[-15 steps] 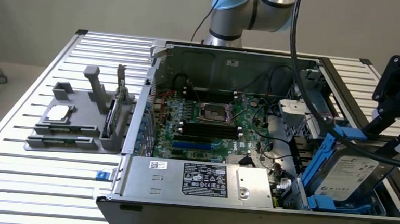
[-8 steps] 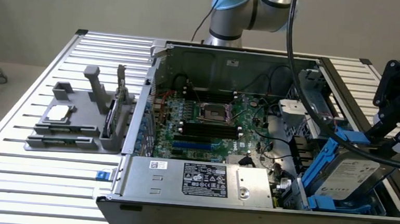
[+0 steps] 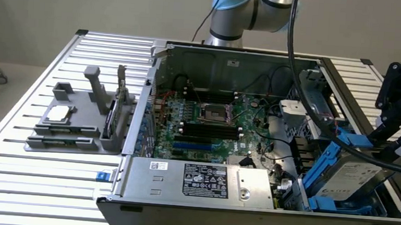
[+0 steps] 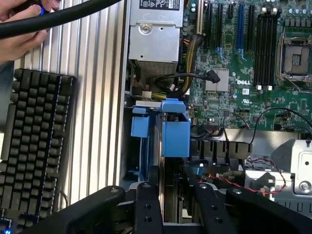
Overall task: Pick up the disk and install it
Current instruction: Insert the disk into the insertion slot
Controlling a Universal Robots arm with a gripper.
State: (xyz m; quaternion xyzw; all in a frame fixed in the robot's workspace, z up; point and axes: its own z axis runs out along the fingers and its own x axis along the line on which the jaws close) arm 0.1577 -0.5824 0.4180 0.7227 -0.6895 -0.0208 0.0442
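The disk (image 3: 353,177) is a silver-grey drive with a white label in a bright blue carrier. It stands tilted on edge in the drive bay at the open computer case's (image 3: 180,208) near corner, on the exterior view's right. My black gripper (image 3: 392,148) reaches in from the right and is shut on the disk's upper end. In the wrist view the two fingers (image 4: 148,204) flank the thin edge of the disk (image 4: 174,139), whose blue carrier points away from the gripper (image 4: 171,181) toward the power supply.
A silver power supply (image 3: 196,181) lies beside the bay, with the green motherboard (image 3: 207,123) behind it. A grey fixture (image 3: 81,131) holding a small chip (image 3: 59,113) sits on the slatted table. A keyboard (image 4: 34,146), a person's hand (image 4: 19,29) and a thick black cable (image 4: 63,14) are close by.
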